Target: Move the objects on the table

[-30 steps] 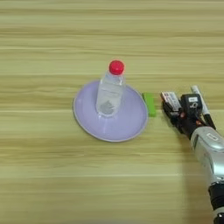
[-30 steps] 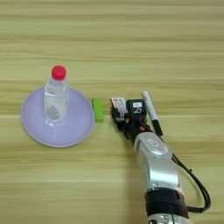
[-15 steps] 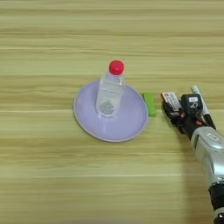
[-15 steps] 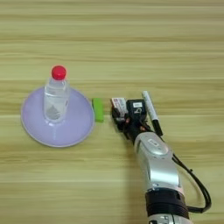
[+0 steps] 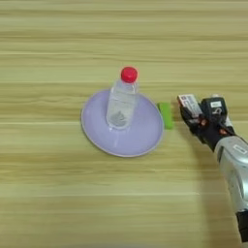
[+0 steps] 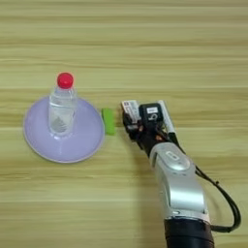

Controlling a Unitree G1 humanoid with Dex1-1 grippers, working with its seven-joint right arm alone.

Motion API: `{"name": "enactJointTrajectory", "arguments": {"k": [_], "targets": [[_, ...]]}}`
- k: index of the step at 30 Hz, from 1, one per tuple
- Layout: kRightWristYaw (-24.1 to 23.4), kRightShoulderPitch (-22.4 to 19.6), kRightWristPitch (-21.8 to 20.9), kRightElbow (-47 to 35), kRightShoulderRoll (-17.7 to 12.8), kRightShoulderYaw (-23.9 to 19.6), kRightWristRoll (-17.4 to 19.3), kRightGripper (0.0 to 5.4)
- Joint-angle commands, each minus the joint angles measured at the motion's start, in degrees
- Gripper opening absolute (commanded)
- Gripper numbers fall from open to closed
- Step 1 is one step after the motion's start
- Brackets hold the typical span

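A wide desk (image 6: 193, 58) of light yellowish wood grain with lengthwise streaks fills both views. A round lilac plate (image 6: 34, 138) lies flat on it, left of centre. A clear plastic bottle with a red cap (image 6: 61, 109) is seen standing upright on the plate, towards its far side. A small green block (image 6: 109, 121) lies on the wood just beside the plate's right rim; whether it touches the rim cannot be told.

The silver forearm (image 6: 179, 186) enters from the bottom edge and is directed up and to the left. The claw (image 6: 136, 127) of two black fingers is placed just right of the green block, apart from it. A small flat red-and-white box (image 6: 130, 108) is seen at the claw's far tip, partly covered by the black fingers. A white pen (image 6: 165, 116) lies slantwise along the right side of the claw's black body, and its lower end is hidden behind the wrist. The claw's fingers are clamped on the box.

A black cable (image 6: 226, 201) loops out from the right side of the forearm.
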Motion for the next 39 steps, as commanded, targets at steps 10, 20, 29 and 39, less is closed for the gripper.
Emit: {"name": "enactJointTrajectory", "arguments": {"k": [10,20,29,39], "targets": [[0.18,-1.67,2.54,-10.1,0.53,3.66,-0.09,2.1],[0.82,-1.49,3.32,-11.15,2.04,7.33,-0.47,2.1],[0.96,-2.02,3.26,-10.33,3.2,9.62,-0.97,2.1],[1.39,-2.51,3.52,-10.55,3.72,11.95,-1.7,2.1]]}}
